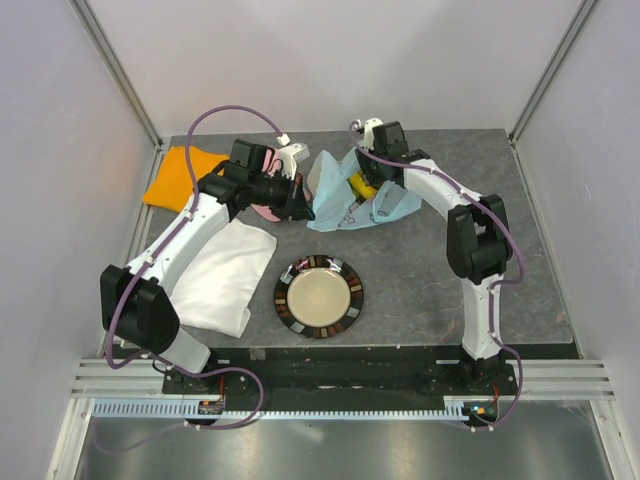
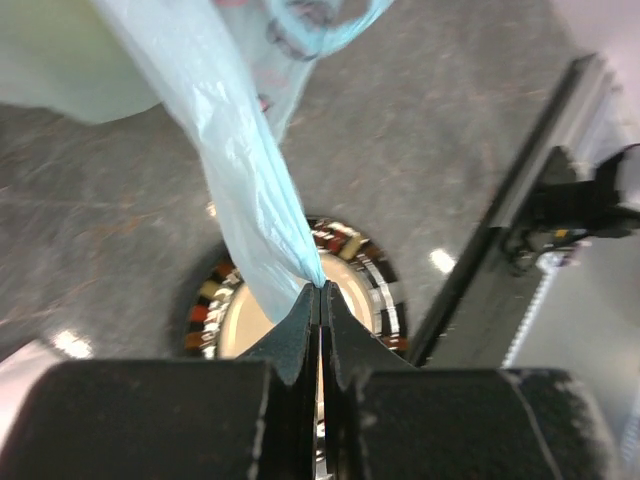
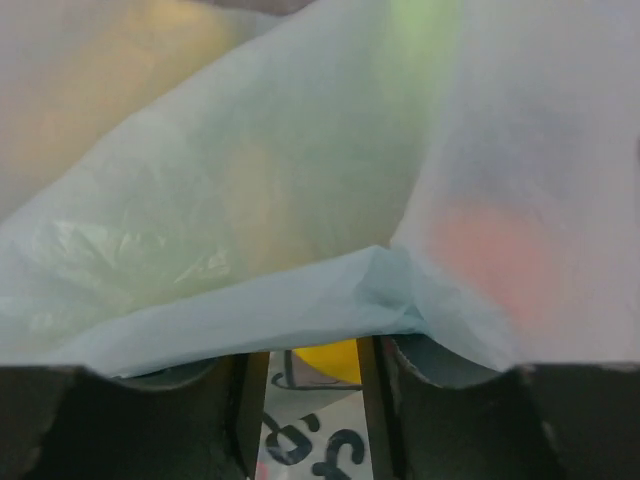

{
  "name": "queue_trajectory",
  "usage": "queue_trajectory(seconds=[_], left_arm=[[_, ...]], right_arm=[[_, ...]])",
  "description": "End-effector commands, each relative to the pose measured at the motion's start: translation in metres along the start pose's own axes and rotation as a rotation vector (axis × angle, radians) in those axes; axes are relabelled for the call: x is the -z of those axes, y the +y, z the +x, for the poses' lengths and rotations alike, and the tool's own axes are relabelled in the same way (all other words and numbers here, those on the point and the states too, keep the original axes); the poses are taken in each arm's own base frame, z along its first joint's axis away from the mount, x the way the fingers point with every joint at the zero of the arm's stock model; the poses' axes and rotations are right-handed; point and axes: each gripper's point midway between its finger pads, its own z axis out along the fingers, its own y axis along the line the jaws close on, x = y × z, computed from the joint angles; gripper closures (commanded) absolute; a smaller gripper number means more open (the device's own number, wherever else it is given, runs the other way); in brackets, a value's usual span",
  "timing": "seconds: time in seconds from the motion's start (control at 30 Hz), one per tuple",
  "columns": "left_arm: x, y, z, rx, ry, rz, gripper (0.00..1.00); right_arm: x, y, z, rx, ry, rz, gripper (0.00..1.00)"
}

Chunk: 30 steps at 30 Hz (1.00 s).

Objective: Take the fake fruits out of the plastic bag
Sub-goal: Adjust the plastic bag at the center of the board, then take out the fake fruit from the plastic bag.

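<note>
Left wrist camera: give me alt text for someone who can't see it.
The left hand, shut, pinches a stretched strip of the light-blue plastic bag that rises toward the upper left. Below it, a dark-rimmed cream plate sits on the grey table.

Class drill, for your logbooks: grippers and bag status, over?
Left gripper shut on plastic bag. Right gripper beneath film, grip unclear. Yellow fake fruit in bag.

Translucent light-blue plastic bag (image 1: pixel 340 205), crumpled and slack, one twisted strip pinched in the closed left claw (image 2: pixel 320 292), film draped across the parted right claw (image 3: pixel 308 352), yellow fake fruit (image 3: pixel 325 362) inside, just beyond its tips
</note>
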Motion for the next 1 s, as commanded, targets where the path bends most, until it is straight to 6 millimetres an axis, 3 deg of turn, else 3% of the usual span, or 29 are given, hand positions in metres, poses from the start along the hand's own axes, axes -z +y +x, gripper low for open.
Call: queue_trajectory(seconds=[0.0,0.23,0.5,0.63,0.73,0.77,0.83,0.87,0.93,0.97], left_arm=[[0.018,0.017,0.005,-0.128,0.011,-0.132,0.99],[0.015,0.014,0.006,-0.117,0.022,-0.104,0.98],[0.011,0.023,0.006,-0.106,0.033,-0.116,0.99],[0.011,0.025,0.005,-0.105,0.032,-0.125,0.98],[0.010,0.025,0.000,-0.110,0.020,-0.125,0.98],[0.007,0.027,-0.001,-0.109,0.020,-0.127,0.98],[0.006,0.027,-0.010,-0.113,0.005,-0.125,0.99],[0.002,0.031,-0.011,-0.110,0.010,-0.128,0.98],[0.001,0.033,-0.021,-0.120,-0.006,-0.133,0.99],[-0.002,0.035,-0.022,-0.121,-0.005,-0.136,0.98]], right_arm=[[0.005,-0.021,-0.035,0.001,-0.098,0.053,0.51],[-0.022,0.002,-0.009,0.024,-0.039,-0.078,0.35],[-0.045,0.000,0.016,0.077,0.024,-0.074,0.34],[-0.043,-0.008,0.016,0.082,0.032,-0.027,0.58],[-0.013,-0.007,-0.008,0.073,-0.007,-0.047,0.66],[0.011,-0.002,-0.029,0.074,-0.054,-0.078,0.67],[0.037,0.006,-0.035,0.063,-0.061,-0.123,0.68],[0.065,0.012,-0.052,0.067,-0.107,-0.160,0.68],[0.089,0.018,-0.051,0.066,-0.101,-0.192,0.69],[0.111,0.020,-0.053,0.064,-0.121,-0.198,0.69]])
